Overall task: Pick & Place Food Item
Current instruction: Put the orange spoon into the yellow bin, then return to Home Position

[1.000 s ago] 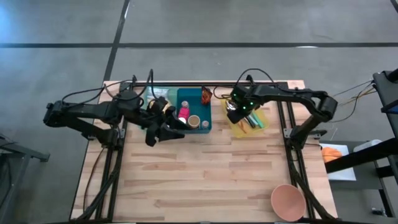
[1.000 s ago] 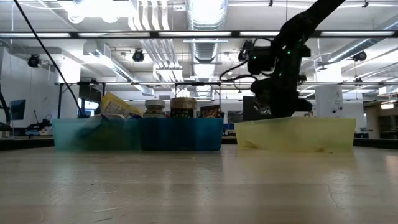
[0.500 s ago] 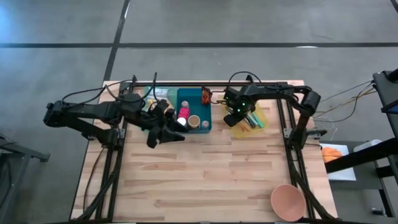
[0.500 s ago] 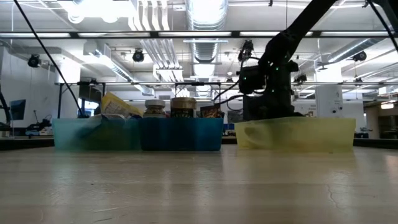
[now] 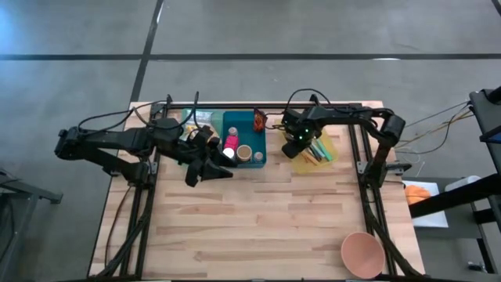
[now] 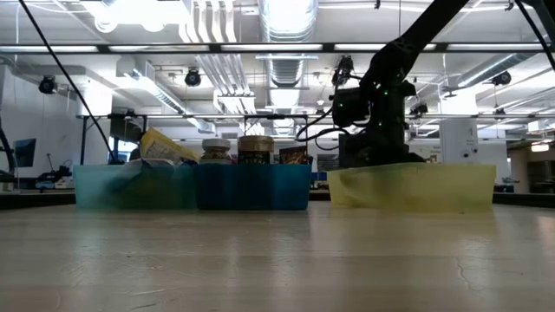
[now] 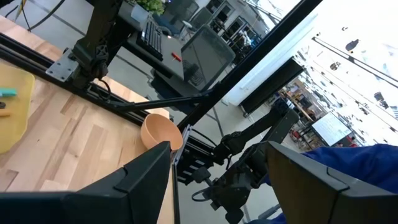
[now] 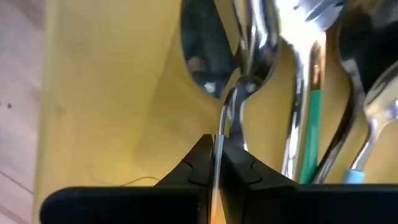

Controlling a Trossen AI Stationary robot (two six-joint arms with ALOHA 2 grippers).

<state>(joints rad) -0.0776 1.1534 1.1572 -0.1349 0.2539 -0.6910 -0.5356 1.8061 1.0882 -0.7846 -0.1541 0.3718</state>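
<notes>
Jars and packets of food (image 5: pixel 235 145) stand in the teal bins (image 5: pixel 261 159) at the table's far middle. My left gripper (image 5: pixel 217 169) hovers open just near of the bins, pointing level toward the table's right; nothing is between its fingers (image 7: pixel 217 186). My right gripper (image 5: pixel 296 144) points down into the yellow tray (image 5: pixel 291 163) of cutlery, shut on a metal spoon (image 8: pixel 208 59). In the low view the tray's wall (image 6: pixel 416 186) hides its fingertips. My right gripper pinches the spoon's thin pale blue handle (image 8: pixel 219 144) between its two fingertips, coming from above and pointing down. The spoon's bowl (image 8: pixel 202 56) lies low in the yellow tray among the other cutlery; whether it rests on the tray floor I cannot tell.
More spoons and green- and blue-handled utensils (image 8: pixel 311 118) lie in the yellow tray beside the held one. A pink bowl (image 5: pixel 362 252) stands at the table's near right corner. Bare wood (image 5: pixel 258 227) spreads between the bins and the near edge.
My right gripper has sunk into the yellow tray and shifted a little toward the table's left, its arm folding in over the tray. My left arm has kept still.
</notes>
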